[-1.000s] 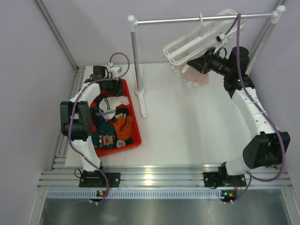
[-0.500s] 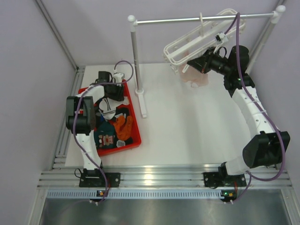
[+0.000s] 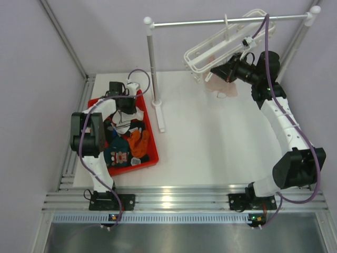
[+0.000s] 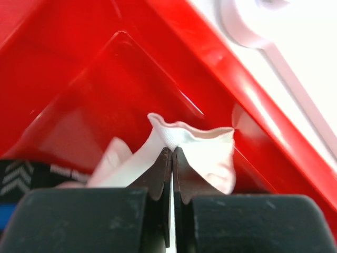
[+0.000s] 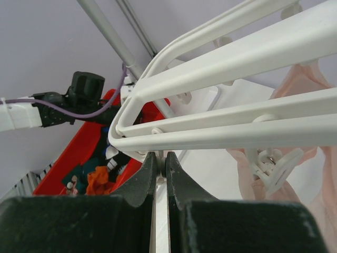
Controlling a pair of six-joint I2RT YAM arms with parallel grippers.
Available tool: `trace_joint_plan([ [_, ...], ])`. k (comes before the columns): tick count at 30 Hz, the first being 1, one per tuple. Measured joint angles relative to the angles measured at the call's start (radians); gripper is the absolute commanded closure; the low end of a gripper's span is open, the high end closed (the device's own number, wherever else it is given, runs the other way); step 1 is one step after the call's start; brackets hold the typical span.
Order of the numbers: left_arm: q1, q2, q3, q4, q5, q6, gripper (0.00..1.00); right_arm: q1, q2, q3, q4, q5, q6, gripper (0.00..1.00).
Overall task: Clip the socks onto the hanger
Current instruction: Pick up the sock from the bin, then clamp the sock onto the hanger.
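Pick-up step. The left gripper (image 4: 171, 154), jaws pinched on the cuff of a soft white sock (image 4: 208, 150), sits in a corner of the red plastic tray (image 4: 68, 79) of mixed socks (image 3: 124, 153). The right gripper (image 5: 160, 158), likewise closed, holds the white plastic grid-frame hanger (image 5: 237, 47) tilted. Next move, by judgement: lift the sock clear and carry it to one of the clips (image 5: 274, 163).

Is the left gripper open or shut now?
Shut. In the left wrist view the left gripper has its fingertips pressed together on the edge of a white sock, inside the red tray.
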Motion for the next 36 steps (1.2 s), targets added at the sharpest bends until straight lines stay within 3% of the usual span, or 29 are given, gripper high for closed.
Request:
trace_joint_plan([
  [11, 0.005, -0.44, -0.153, 0.024, 0.127, 0.097, 1.0, 0.0, -0.001, 0.0, 0.003, 0.0, 0.003, 1.0],
  [20, -0.021, -0.671, -0.23, 0.091, 0.332, 0.118, 1.0, 0.0, -0.005, -0.001, 0.023, -0.018, 0.024, 1.0],
  [26, -0.2, -0.68, -0.186, 0.126, 0.359, 0.069, 1.0, 0.0, -0.005, -0.002, 0.045, -0.027, 0.042, 1.0],
  [36, -0.482, -0.534, -0.024, 0.195, 0.353, -0.085, 1.0, 0.0, -0.012, -0.002, 0.05, -0.039, 0.085, 1.0],
])
